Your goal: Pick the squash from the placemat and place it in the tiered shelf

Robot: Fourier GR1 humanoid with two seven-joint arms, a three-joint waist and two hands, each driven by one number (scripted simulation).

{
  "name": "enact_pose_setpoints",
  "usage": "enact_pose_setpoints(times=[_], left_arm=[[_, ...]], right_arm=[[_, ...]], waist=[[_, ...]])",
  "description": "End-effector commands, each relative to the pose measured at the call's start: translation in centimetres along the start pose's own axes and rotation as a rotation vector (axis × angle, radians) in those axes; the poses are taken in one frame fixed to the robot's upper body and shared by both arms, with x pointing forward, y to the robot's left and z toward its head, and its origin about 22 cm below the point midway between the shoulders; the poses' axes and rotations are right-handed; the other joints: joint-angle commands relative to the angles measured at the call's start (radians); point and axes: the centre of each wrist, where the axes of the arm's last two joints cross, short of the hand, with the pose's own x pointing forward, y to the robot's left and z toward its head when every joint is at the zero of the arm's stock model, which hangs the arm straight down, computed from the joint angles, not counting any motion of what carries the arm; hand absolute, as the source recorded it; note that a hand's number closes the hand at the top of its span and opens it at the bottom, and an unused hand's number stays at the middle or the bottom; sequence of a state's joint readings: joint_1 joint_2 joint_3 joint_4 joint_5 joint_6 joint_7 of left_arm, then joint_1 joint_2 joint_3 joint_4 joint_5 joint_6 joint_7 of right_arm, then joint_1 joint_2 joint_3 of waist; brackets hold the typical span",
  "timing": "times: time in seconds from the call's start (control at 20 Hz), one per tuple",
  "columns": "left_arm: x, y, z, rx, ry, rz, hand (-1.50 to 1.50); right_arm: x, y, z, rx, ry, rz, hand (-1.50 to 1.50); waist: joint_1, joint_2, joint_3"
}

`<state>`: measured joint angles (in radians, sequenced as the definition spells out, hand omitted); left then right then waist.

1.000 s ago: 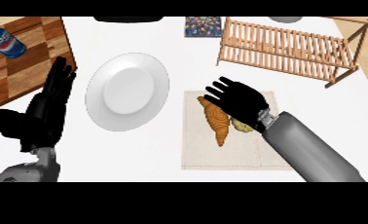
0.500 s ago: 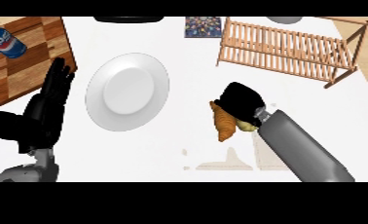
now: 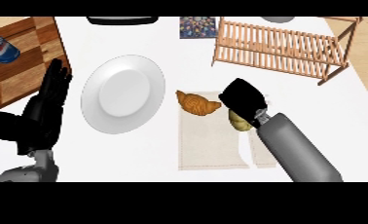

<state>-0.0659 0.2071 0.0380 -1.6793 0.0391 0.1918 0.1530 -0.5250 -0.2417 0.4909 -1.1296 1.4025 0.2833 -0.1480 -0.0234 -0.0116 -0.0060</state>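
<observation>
Curling over the yellowish rounded squash (image 3: 238, 120) on the pale cloth placemat (image 3: 208, 142), your right hand (image 3: 244, 99) appears closed on it; your left hand (image 3: 49, 102) rests open.

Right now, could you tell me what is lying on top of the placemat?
On the placemat lie a croissant and the yellowish squash. The right hand covers the squash's upper part, so its full shape and the mat beneath stay hidden.

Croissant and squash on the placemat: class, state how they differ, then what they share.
The croissant is golden brown; the squash is yellowish green. The croissant lies in full view, apart from the right hand; the squash is partly hidden under that hand. Both lie on the placemat.
</observation>
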Motion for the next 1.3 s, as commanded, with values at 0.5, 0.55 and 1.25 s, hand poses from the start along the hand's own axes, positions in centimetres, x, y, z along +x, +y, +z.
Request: enact_pose_setpoints(times=[0.5, 0.55, 1.25], left_arm=[[-0.4, -1.5, 0.0, 0.011, 0.012, 0.000, 0.00], [-0.3, 0.7, -0.1, 0.010, 0.012, -0.001, 0.00], [-0.8, 0.2, -0.4, -0.029, -0.004, -0.001, 0.00]], right_arm=[[3.1, -2.9, 3.8, -0.175, 0.692, -0.896, 1.50], [3.8, -4.8, 4.6, -0.254, 0.703, -0.901, 1.50], [2.6, -18.1, 13.8, -0.715, 1.070, -0.955, 1.50]], waist=[[-0.005, 0.000, 0.006], [0.002, -0.004, 0.005], [0.015, 0.008, 0.005]])
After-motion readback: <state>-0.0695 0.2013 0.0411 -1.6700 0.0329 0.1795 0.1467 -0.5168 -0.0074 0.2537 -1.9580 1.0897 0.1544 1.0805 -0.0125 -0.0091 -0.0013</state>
